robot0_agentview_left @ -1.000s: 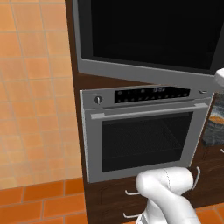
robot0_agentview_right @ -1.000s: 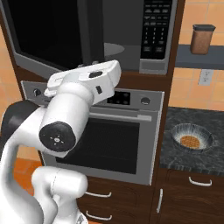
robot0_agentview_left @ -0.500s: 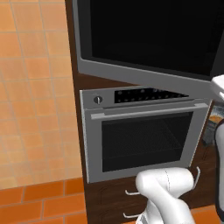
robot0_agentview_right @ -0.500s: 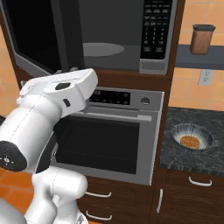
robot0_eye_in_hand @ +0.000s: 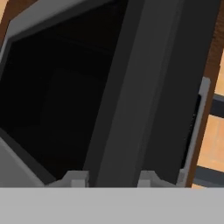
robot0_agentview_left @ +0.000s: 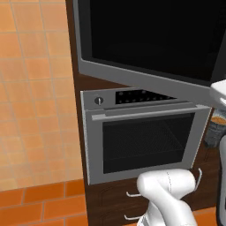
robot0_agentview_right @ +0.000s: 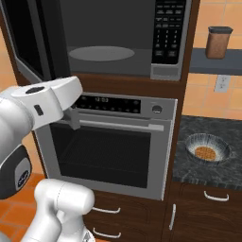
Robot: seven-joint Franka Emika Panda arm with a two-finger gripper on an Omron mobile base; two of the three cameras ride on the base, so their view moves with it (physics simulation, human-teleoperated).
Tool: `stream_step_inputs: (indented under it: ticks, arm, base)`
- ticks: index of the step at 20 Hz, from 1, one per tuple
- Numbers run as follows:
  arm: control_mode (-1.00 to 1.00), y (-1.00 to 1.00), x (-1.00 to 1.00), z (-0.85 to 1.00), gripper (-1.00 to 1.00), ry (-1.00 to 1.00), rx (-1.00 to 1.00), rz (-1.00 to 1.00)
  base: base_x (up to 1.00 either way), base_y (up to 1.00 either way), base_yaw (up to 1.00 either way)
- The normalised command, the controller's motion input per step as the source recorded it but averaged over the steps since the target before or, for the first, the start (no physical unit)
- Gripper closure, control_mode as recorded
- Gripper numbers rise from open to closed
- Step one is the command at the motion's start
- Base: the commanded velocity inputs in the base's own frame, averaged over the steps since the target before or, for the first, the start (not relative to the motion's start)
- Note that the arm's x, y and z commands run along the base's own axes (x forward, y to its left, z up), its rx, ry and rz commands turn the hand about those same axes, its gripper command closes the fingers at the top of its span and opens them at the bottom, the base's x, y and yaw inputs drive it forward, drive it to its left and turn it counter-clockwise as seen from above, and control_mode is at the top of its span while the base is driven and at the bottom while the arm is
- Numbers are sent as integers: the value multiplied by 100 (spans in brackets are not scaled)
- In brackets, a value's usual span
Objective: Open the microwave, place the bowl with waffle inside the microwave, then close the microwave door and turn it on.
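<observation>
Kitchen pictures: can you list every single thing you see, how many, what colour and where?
microwave: one, grey frame, dark inside, above the oven.
microwave door: one, black glass, swung open to the left.
door handle: one, dark bar, between the pincer's fingertips.
turntable: one, grey, inside the microwave.
button panel: one, black, microwave's right side.
oven: one, silver, below the microwave.
bowl: one, white with blue-grey streaks, waffle inside, on the dark counter at right.
jar: one, brown, on the shelf.
pincer: one, around the handle.
</observation>
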Motion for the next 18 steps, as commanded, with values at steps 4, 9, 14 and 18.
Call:
stream_step_inputs:
  ticks: [4,9,14,18]
  arm:
    - [-100,0,0,0,100,0,0,0]
    - [-100,0,0,0,-100,0,0,0]
    - [-100,0,-5,0,-100,0,0,0]
    - [-100,-14,-70,0,-100,-2,0,0]
  base:
    - [0,0,0]
    - [0,0,0]
    - [0,0,0]
    - [0,0,0]
